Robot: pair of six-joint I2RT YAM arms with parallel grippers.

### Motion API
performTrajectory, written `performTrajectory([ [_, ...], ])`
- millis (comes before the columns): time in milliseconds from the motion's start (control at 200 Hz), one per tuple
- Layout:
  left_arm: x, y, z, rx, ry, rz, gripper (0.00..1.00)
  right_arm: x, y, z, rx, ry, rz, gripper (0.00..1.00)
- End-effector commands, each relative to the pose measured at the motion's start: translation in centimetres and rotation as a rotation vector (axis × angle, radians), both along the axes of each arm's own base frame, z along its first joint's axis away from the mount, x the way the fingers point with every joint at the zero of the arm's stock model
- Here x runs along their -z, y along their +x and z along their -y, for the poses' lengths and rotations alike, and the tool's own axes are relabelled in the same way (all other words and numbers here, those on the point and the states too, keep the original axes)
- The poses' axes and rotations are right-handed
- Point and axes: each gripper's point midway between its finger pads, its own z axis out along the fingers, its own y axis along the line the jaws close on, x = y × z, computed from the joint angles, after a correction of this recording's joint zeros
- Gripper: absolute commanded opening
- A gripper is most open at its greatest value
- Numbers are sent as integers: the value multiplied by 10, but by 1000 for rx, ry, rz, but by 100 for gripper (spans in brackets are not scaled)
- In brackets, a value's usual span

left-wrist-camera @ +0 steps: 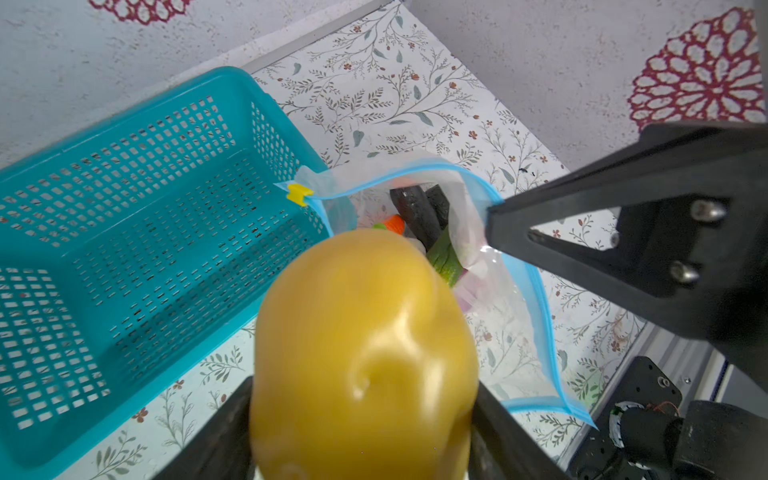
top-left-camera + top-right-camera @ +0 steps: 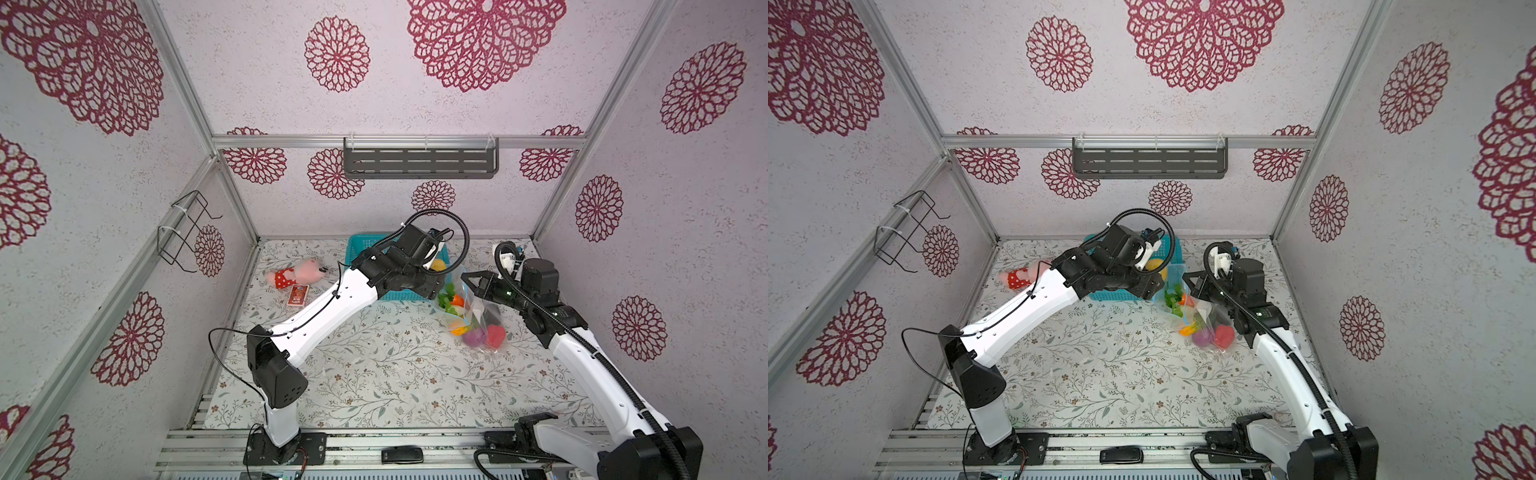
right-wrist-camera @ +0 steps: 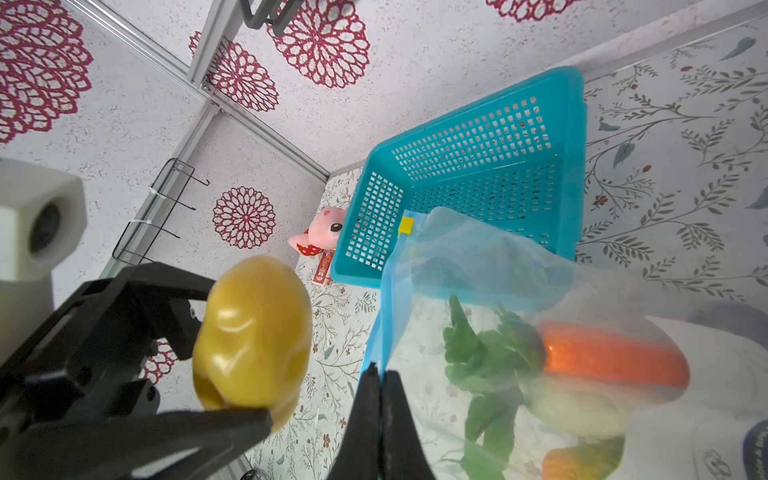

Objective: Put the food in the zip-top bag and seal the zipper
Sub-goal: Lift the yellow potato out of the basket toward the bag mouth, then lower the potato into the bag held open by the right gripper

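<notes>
Now the left pincer (image 3: 226,357) clutches the yellow potato (image 3: 253,328) right at the open zip-top bag's (image 1: 511,332) mouth. The right pincer (image 1: 493,226), pressed together, pinches the zipper (image 1: 540,311), holding that edge up.

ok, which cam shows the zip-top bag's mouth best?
Left wrist: looks straight into the open mouth, zipper looping round it, right gripper pinching the rim. Right wrist shows the zip-top bag side-on. In both top views: small, mouth partly behind left arm.
</notes>
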Motion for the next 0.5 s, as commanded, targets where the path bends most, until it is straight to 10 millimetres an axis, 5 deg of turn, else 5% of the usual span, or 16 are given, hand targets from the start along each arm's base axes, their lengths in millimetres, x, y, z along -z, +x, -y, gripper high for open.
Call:
performTrajectory([
  [0,-19,-9,9,51,-60,39,52,-28,5,-1,1,39,76,1],
  [495,-6,-14,28,100,-111,-4,52,-32,2,-1,-3,43,85,1],
])
